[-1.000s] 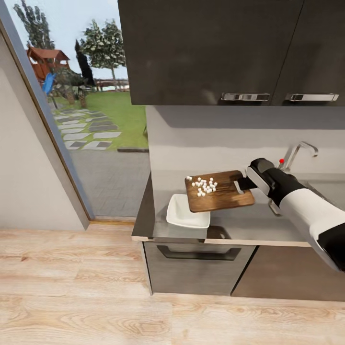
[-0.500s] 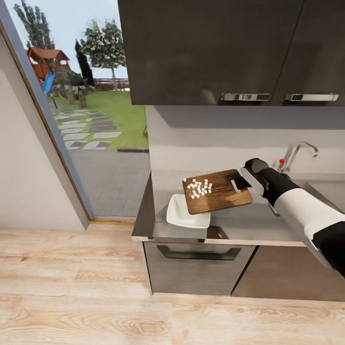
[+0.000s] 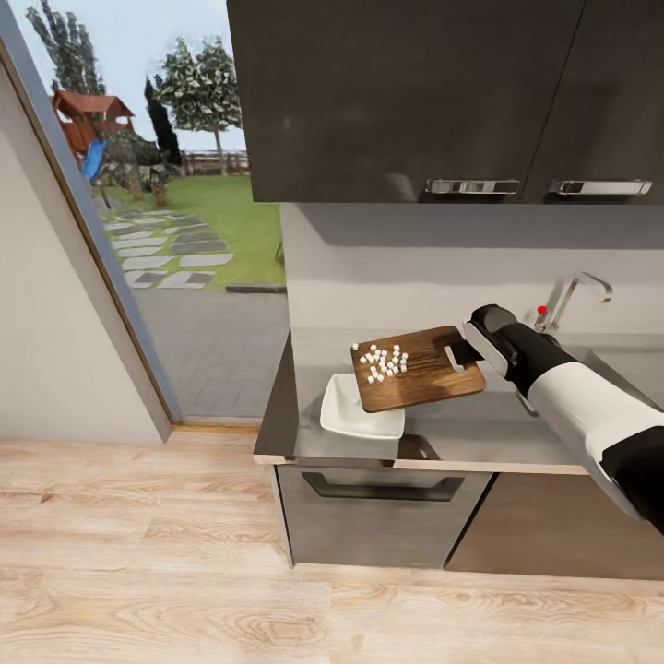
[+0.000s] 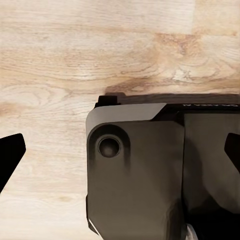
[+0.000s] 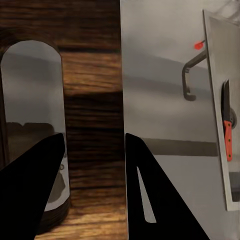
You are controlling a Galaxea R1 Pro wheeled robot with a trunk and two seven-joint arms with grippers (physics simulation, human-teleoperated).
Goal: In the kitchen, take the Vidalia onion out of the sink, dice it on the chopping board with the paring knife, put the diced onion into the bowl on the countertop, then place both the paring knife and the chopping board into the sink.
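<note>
- Head view: the right gripper (image 3: 468,352) grips the chopping board (image 3: 420,369) at its handle end, the board held lifted and tilted above the grey worktop (image 3: 480,433).
- The board's far, lower corner hangs over the white bowl (image 3: 360,413), which sits near the worktop's left front corner.
- The diced onion (image 3: 383,361), a cluster of small pale cubes, lies on the board's upper face toward the bowl end, well away from the jaws.
- Behind the right arm stands the chrome tap (image 3: 576,293) with its red dot, at the sink (image 3: 636,364), whose basin is mostly hidden by the arm.
- Dark wall cabinets (image 3: 406,97) hang above the worktop; a glass door (image 3: 138,212) on the left looks onto a garden.
- Left wrist view: the left gripper (image 4: 122,157) has its dark fingertips (image 4: 10,157) at opposite edges of the picture, so the jaws stand wide with nothing between them; under them are a dark part of the robot's own body and the pale wooden floor (image 4: 75,55).
- Right wrist view: the jaws are closed on the board (image 5: 92,115) beside its slot-shaped handle hole, one finger (image 5: 30,185) crossing the slot and the other past the board's edge.
- Beyond the board's edge lie the grey worktop and the steel sink (image 5: 220,70), with the tap (image 5: 192,75) and red dot showing.
- The paring knife (image 5: 227,125), dark blade and red handle, lies on the sink's steel surface, well apart from the jaws.
- No brand, label or readable writing can be made out; faint lettering on the robot's body in the left wrist view is too blurred to read.
</note>
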